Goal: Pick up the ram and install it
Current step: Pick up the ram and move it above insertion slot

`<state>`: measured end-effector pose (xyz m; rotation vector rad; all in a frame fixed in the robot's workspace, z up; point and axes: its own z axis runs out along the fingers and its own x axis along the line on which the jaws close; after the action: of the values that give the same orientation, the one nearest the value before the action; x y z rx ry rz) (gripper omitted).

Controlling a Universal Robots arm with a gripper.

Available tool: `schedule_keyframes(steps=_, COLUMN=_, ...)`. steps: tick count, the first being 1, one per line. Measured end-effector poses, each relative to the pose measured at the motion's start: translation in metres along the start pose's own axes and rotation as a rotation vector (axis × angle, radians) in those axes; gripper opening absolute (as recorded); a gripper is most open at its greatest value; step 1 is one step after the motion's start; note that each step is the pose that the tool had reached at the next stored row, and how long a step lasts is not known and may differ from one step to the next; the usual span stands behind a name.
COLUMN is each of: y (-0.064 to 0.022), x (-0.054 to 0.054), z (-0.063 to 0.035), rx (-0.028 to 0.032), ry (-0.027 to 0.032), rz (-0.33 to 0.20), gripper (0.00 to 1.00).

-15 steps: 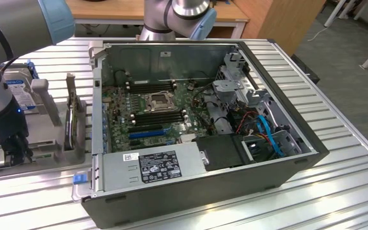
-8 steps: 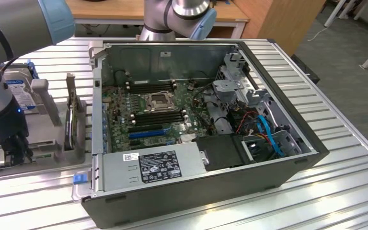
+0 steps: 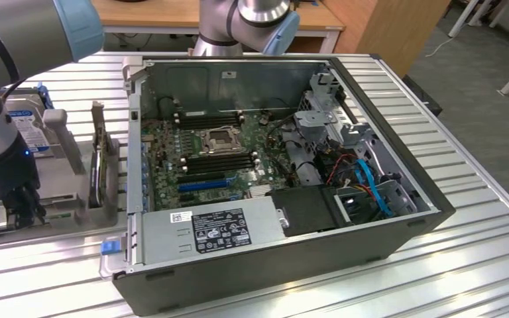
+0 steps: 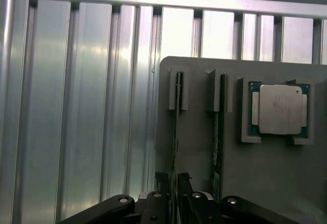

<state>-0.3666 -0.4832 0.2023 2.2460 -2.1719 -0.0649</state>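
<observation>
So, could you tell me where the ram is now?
Wrist view: the ram stands on edge in the grey fixture, beside a second stick, at the tool.

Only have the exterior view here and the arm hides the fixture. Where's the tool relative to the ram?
Observer: In the wrist view, the tool straddles a ram stick standing on edge in the gray fixture plate.
Operator: Closed on it?
Observer: Partly. The tool looks mostly shut, one finger on each side, with the stick seated in its slot.
Operator: Anything else on that plate?
Observer: A second stick stands between it and the silver CPU.
</observation>
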Motion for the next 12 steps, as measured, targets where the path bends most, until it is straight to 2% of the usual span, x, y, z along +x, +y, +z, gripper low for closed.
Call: schedule_keyframes(steps=12, y=0.0001, x=0.0, z=-0.0012, rx=-0.0001, ry=0.0, rz=0.0, gripper=0.21)
